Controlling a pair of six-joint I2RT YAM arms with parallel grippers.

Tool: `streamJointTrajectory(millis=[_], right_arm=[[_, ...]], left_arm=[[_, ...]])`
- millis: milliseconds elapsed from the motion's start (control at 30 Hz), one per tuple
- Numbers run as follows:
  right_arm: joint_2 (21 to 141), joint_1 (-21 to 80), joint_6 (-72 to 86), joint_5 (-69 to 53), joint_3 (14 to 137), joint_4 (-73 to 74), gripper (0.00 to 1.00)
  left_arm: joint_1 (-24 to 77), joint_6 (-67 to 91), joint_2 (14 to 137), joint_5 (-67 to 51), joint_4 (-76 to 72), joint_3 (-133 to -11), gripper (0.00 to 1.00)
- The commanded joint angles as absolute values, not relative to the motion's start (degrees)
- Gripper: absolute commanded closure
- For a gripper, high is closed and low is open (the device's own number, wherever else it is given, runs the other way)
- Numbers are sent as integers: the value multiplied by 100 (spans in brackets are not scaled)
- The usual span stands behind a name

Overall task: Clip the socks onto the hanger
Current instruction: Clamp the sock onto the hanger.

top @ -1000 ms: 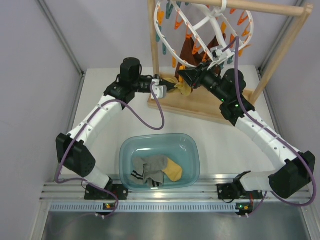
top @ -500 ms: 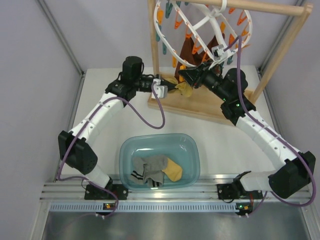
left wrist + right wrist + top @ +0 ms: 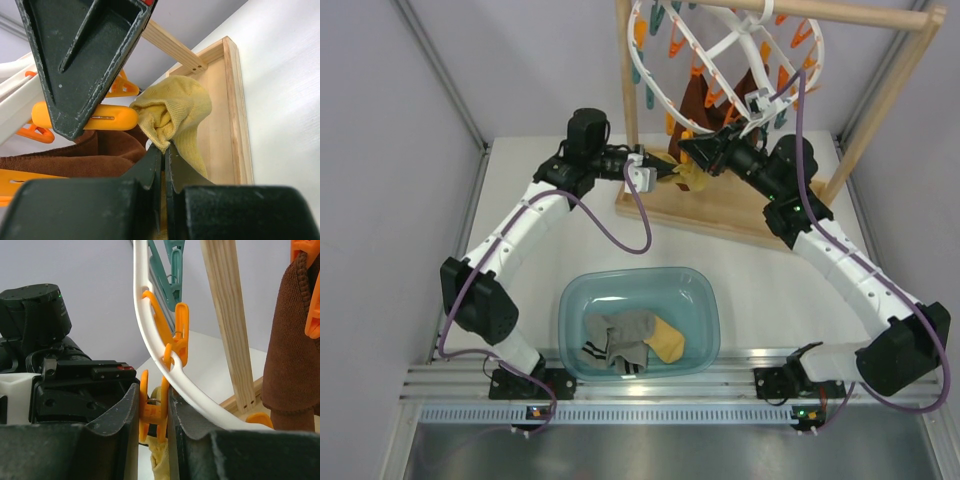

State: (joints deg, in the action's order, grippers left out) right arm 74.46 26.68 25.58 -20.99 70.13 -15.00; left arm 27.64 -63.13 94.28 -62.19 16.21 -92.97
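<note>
**Top external: yellow sock (image 3: 692, 180) held up to a clip beneath the hanger (image 3: 740, 40)**

The left gripper (image 3: 665, 171) pinches the mustard-yellow sock above the wooden rack base (image 3: 740, 215). In the left wrist view its fingers are pressed together on the fabric, and the bunched end touches an orange clip (image 3: 107, 117). The right gripper (image 3: 152, 407) squeezes an orange clip between its fingers, under the white ring and near a hanging brown sock (image 3: 290, 340). Grey socks (image 3: 620, 335) and another yellow sock (image 3: 669, 342) lie in the teal basin (image 3: 568, 310).
</note>
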Motion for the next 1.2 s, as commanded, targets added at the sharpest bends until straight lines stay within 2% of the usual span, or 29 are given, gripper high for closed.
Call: streamJointTrajectory(millis=[0,400,1167], right_arm=[[7567,2566,2663,-2628,7154,-1969,100],[7594,2522,2777,-2970,7154,-2145,100],[7602,2311,3120,-3366,7154,-2215,100]], left_arm=[[2804,-6399,9422,-6600,1388,-9527,100],[2997,-7146,9466,-6495,2013,-9624,100],[2865,-6337,9589,-6513,1178,-9729,100]])
